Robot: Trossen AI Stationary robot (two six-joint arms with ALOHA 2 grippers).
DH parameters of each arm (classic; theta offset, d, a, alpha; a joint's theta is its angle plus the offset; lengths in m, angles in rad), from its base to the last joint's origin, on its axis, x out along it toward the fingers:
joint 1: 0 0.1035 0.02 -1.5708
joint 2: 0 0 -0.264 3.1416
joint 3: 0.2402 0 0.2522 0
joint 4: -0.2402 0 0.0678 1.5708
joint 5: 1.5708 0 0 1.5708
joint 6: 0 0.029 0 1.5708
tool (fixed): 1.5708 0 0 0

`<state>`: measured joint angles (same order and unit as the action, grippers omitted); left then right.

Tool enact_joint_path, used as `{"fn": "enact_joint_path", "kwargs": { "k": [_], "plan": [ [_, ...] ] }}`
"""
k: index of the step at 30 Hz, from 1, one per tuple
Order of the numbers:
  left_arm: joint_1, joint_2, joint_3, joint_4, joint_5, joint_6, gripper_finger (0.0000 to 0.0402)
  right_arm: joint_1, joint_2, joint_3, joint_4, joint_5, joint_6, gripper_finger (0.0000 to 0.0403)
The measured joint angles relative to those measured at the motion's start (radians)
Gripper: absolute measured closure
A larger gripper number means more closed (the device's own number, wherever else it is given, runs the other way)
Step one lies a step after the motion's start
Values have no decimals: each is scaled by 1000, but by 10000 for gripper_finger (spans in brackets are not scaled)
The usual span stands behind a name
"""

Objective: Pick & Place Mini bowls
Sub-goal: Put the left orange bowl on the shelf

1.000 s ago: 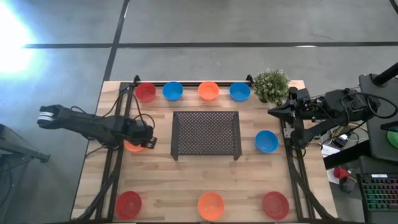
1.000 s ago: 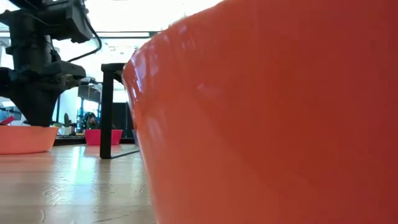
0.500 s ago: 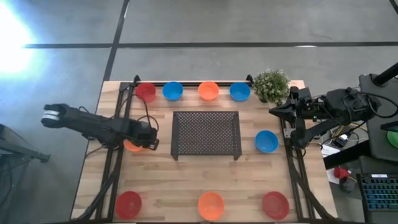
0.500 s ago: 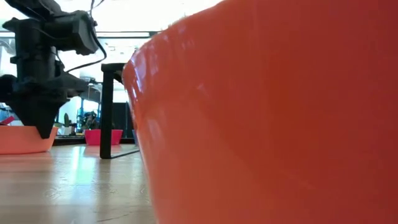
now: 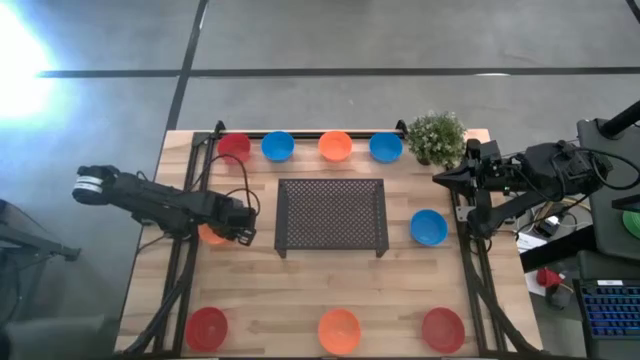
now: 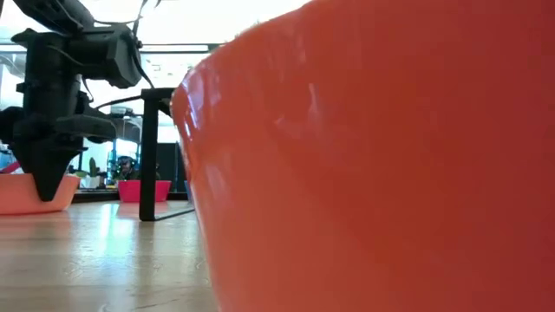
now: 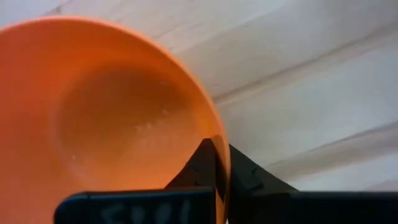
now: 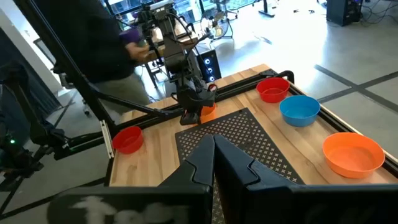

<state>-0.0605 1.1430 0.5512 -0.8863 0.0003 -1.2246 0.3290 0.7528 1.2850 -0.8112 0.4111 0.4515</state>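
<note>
The left gripper (image 7: 217, 180) is clamped on the thin rim of the orange bowl (image 7: 112, 118) at the table's (image 5: 400, 290) left edge, so a hasty lift could let the bowl pivot or slip free.

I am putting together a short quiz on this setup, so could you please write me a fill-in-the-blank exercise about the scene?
1. The left pincer is shut on the rim of an ____ bowl.
2. In the table's middle stands a dark mesh ____.
3. The lone bowl right of it is ____.
4. The right pincer, by the potted plant, holds ____.

Missing words: orange; rack; blue; nothing
</note>
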Motion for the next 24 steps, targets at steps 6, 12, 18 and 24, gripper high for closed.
{"fn": "enact_joint_path", "kwargs": {
  "k": [6, 12, 18, 24],
  "plan": [
    [0, 0, 113, -84, 13, 69, 401, 0, 0, 0, 0, 8, 0, 394],
    [0, 1, 276, -182, 4, 146, 401, 0, 0, 0, 0, 8, -13, 394],
    [0, 1, 429, -257, -49, 202, 401, 0, 0, 0, 0, 8, -15, 394],
    [0, 21, 580, -310, -63, 296, 401, 0, 0, 0, 0, 8, -15, 394]
  ]
}}
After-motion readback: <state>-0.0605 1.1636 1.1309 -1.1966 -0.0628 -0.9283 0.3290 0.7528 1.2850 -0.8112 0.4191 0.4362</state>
